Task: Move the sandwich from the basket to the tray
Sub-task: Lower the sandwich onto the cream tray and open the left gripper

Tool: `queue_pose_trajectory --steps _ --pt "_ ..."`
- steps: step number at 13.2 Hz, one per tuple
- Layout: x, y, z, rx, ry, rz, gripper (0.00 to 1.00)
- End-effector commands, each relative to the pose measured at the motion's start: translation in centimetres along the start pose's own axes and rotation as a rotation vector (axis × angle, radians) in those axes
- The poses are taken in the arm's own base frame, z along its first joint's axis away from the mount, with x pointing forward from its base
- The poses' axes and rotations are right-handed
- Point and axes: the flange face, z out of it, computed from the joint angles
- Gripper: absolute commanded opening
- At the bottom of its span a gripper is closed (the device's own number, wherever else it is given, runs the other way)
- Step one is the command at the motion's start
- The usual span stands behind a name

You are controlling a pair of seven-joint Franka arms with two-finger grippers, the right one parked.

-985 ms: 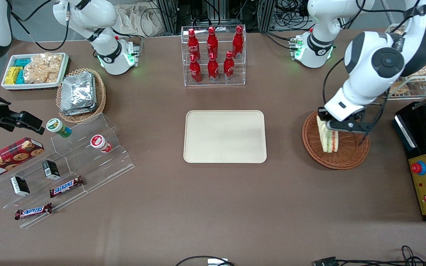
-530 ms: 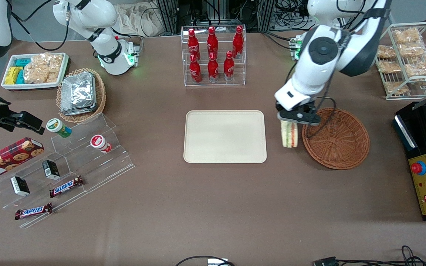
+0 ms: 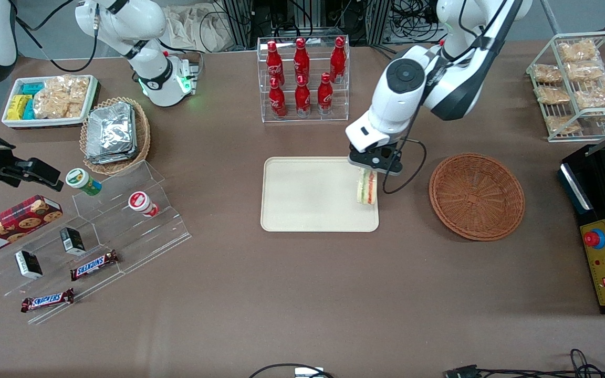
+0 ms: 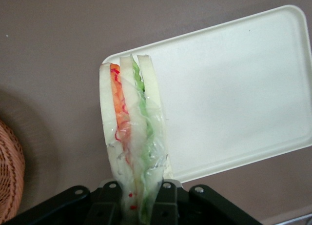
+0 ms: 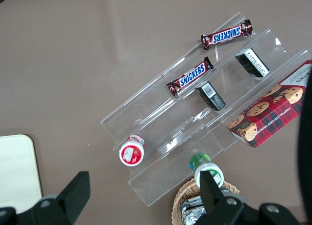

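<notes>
From the front, the gripper [image 3: 369, 169] hangs over the tray [image 3: 313, 194] at its edge toward the basket [image 3: 476, 196], fingers clamped on the top of the sandwich [image 3: 366, 187], which hangs upright with its striped cut edge facing the camera. The basket sits on the table near the tray, toward the working arm's end. A clear rack of red bottles [image 3: 302, 79] stands farther from the camera than the tray, near the arm's wrist. In the left wrist view, the sandwich [image 4: 131, 137] rises from between the black fingers [image 4: 105, 205], overlapping the tray's [image 4: 234, 88] corner, with a sliver of basket [image 4: 9, 176] at the frame's edge. In the right wrist view, a clear stepped stand [image 5: 195, 117] carries two Snickers bars [image 5: 191, 76]
</notes>
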Motion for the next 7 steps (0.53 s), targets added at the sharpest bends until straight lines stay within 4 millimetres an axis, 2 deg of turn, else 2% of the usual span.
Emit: queue_pose_trajectory --steps 1,3,7 --pt "0.4 2.2 4.2 0.016 0.012 -0.047 0.2" --pt "0.5 2.6 6.5 -0.004 0.002 -0.065 0.2" --pt "0.1 2.7 9.5 -0.013 -0.037 -0.048 0.2"
